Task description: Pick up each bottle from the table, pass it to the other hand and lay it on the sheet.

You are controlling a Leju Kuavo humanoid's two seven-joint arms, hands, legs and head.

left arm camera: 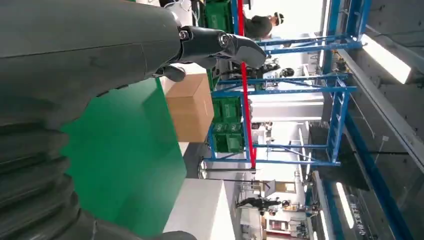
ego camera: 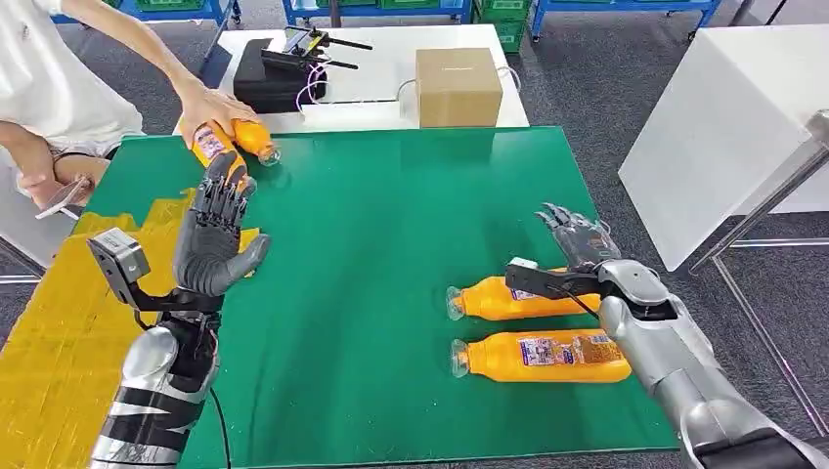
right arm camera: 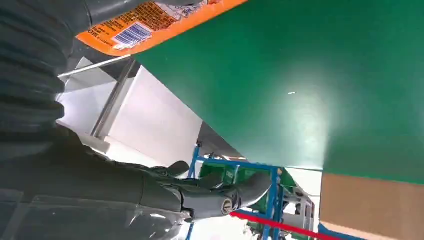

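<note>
Two orange bottles lie on the green table at the right: one [ego camera: 499, 300] partly under my right hand [ego camera: 579, 237], the other [ego camera: 543, 356] nearer the front edge. My right hand hovers open over the farther one's base, whose label [right arm camera: 140, 27] fills a corner of the right wrist view. My left hand [ego camera: 217, 234] is raised open, fingers up, at the left over the border of the yellow sheet [ego camera: 59, 342]. Its thumb [left arm camera: 220, 45] holds nothing. A person's hand [ego camera: 210, 107] rests on two more orange bottles [ego camera: 249, 140] at the table's far left.
A cardboard box [ego camera: 458, 86] and a black device with cables [ego camera: 279, 68] stand on a white table behind. A white table [ego camera: 728, 117] stands to the right. The person sits at the far left, holding a phone [ego camera: 61, 198].
</note>
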